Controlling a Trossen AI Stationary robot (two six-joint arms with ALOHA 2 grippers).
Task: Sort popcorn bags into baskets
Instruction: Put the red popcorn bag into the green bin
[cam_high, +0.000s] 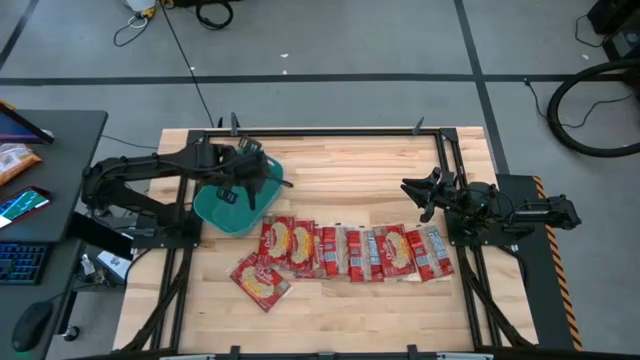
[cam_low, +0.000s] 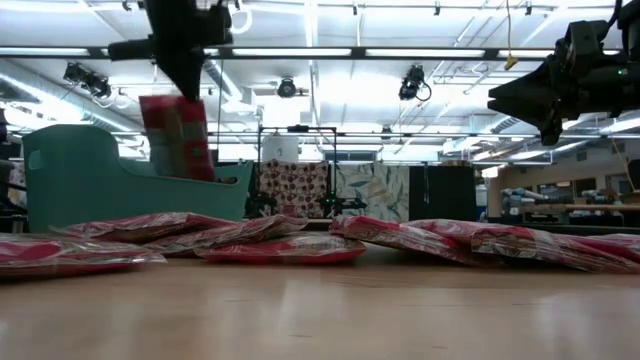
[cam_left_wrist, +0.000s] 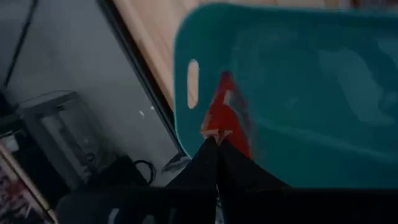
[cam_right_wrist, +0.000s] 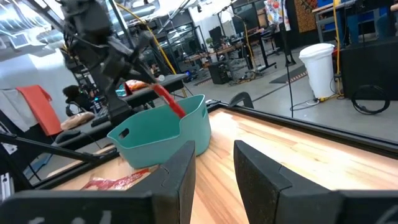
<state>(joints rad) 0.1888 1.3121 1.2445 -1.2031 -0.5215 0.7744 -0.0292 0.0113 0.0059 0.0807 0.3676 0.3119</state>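
Overhead, left pincer (cam_low: 188, 80) clamped on a popcorn bag (cam_low: 178, 137) above the teal tub (cam_high: 215, 210), right pincer (cam_right_wrist: 211, 165) agape, aloft.

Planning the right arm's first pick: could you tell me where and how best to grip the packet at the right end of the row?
Judging by its flat pose, come straight down on the end packet and pinch its free right edge; its left side meets the neighbouring packet.

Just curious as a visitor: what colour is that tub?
Teal-green; the tub shows best in the right wrist view.
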